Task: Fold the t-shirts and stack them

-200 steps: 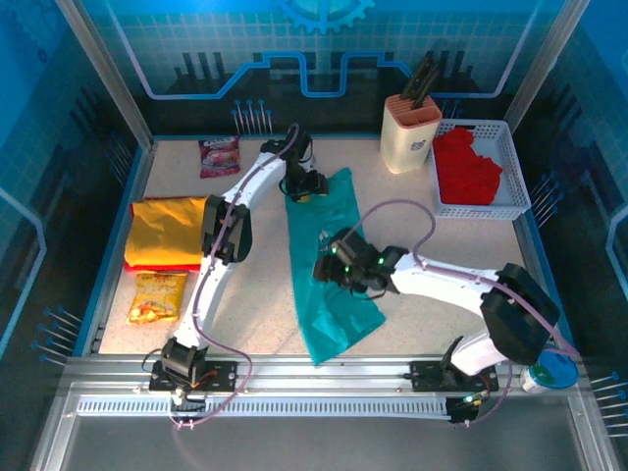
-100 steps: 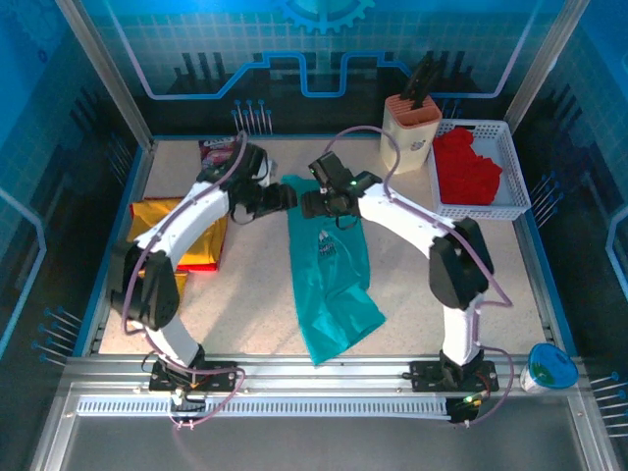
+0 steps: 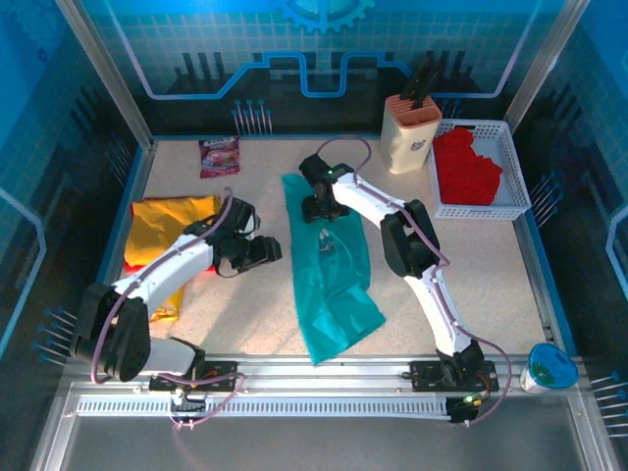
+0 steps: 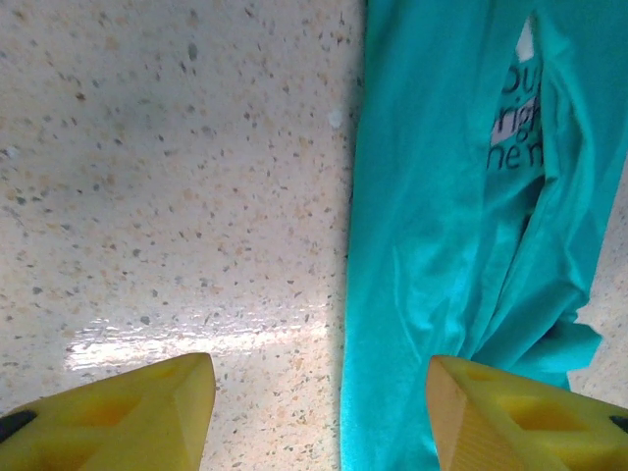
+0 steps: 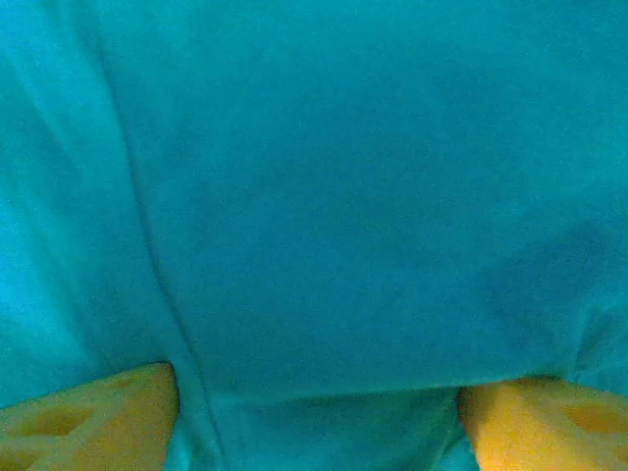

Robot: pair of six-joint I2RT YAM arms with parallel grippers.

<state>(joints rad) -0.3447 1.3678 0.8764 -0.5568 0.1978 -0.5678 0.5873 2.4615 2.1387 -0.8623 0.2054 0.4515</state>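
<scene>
The teal t-shirt (image 3: 332, 270) lies in a long, narrow strip down the middle of the table, its small white chest print (image 3: 327, 245) facing up. My left gripper (image 3: 272, 251) stands open just left of the shirt; in the left wrist view its yellow fingertips (image 4: 128, 417) straddle the teal t-shirt's (image 4: 442, 255) edge. My right gripper (image 3: 315, 207) is low over the shirt's far end, open, with teal cloth (image 5: 324, 196) spanning its fingers (image 5: 88, 417). A yellow t-shirt (image 3: 162, 231) lies at the left. A red t-shirt (image 3: 466, 167) fills the white basket (image 3: 515, 186).
A pink snack packet (image 3: 219, 155) lies at the far left. An orange snack packet (image 3: 173, 302) peeks out under my left arm. A beige knife block (image 3: 411, 132) stands beside the basket. A teal-lidded cup (image 3: 550, 370) sits at the near right rail.
My right gripper went from the shirt's middle to its far end. My left gripper pulled back from the far end to the shirt's left side. The shirt's far end now lies flat.
</scene>
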